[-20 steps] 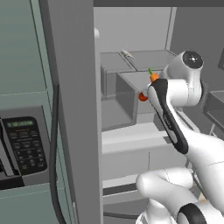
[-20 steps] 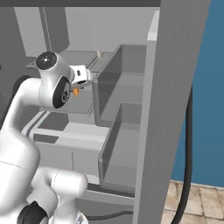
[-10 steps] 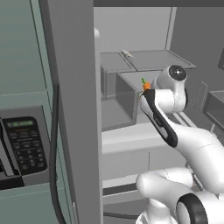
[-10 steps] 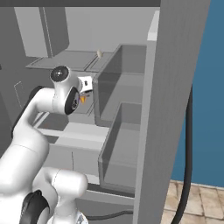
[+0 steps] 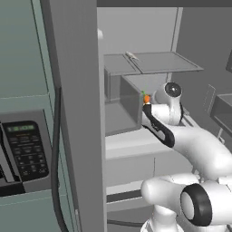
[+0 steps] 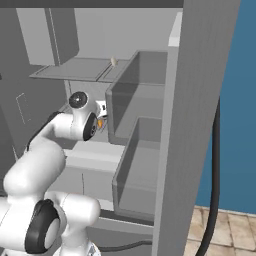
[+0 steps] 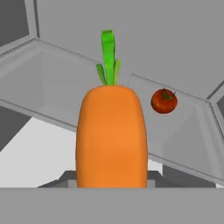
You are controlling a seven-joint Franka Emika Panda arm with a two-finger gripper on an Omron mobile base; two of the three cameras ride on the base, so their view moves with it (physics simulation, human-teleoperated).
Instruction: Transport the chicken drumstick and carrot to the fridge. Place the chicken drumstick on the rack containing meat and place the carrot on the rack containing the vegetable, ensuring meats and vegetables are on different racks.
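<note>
Hand (image 5: 147, 102) grips the carrot (image 7: 111, 133) tuft-forward inside the fridge (image 6: 200, 100); a tomato (image 7: 164, 101) sits on the rack ahead, likely the vegetable rack it's aiming for.

1. The carrot (image 7: 111, 135) is smooth, matt orange, with a glossier green tuft.
2. The tomato (image 7: 164, 101) has a smooth red skin with a faint sheen.
3. The fridge (image 5: 74, 113) door edge looks like brushed grey steel; its inside walls are pale, matt plastic.
4. The shelf (image 5: 154, 63) and the drawer (image 6: 140, 165) look like clear, smooth plastic.
5. The arm (image 5: 195, 145) is glossy white plastic with dark joints.
6. The floor (image 6: 230, 232) is matt, tan tile.
</note>
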